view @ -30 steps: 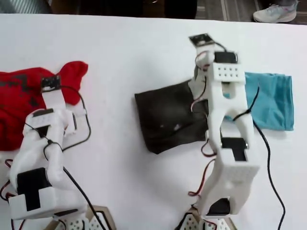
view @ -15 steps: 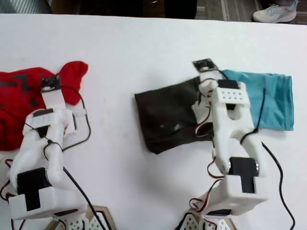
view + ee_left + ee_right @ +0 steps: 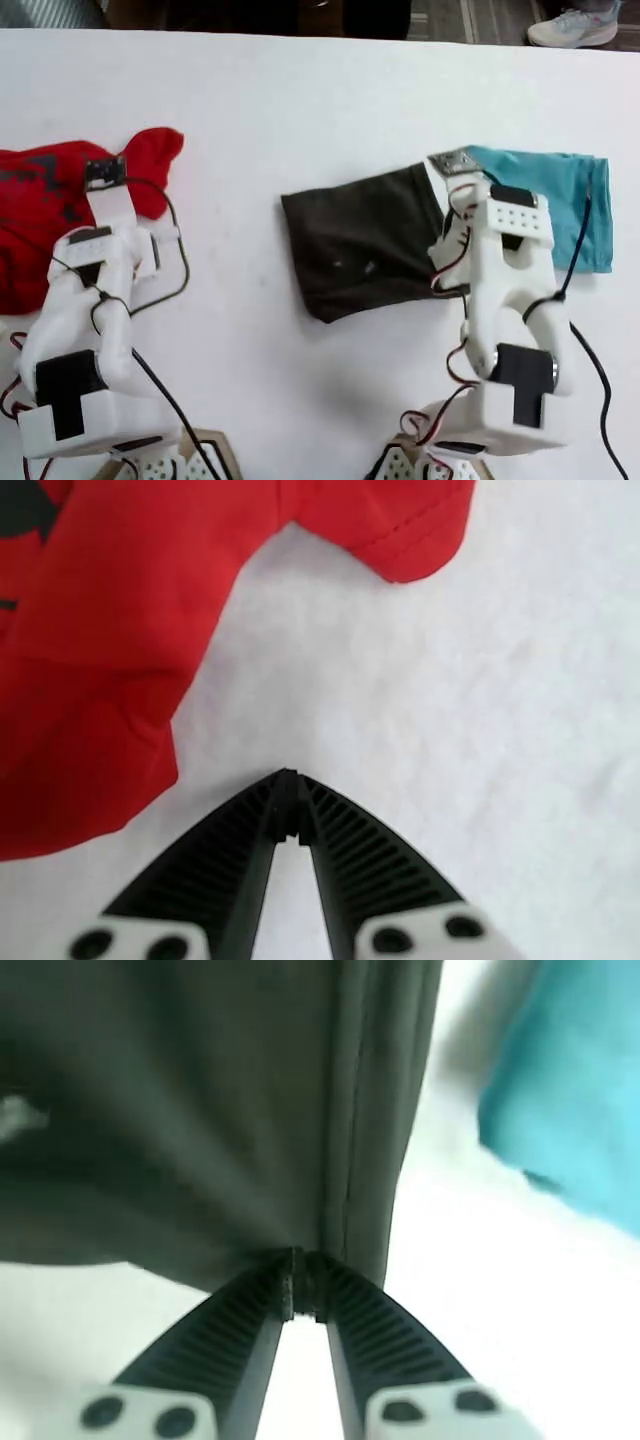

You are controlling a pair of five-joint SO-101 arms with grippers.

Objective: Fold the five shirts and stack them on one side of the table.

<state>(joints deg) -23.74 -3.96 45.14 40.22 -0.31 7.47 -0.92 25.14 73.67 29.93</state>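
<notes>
On the bench (image 3: pixel 300 90): we see three shirts spread from side to side, red by the left arm, black in the middle, teal by the right arm.
Red shirt (image 3: pixel 40 210): crumpled and unfolded, with a dark print and one sleeve end poking out toward the far side; the left arm's wrist hangs above it.
Black shirt (image 3: pixel 350 250): lies mostly flat as a rough, skewed rectangle, well apart from the red shirt.
Teal shirt (image 3: pixel 560 170): folded flat, just beside the black shirt; the right arm hides the place where they meet, so we cannot tell whether they overlap.
Left fingers (image 3: pixel 220 865): clenched on nothing, tips together over bare bench just beside the red shirt's edge.
Right fingers (image 3: pixel 230 1330): clenched, tips meeting at a hem of the black shirt; we think they pinch the cloth, though the tips hide the contact itself.
</notes>
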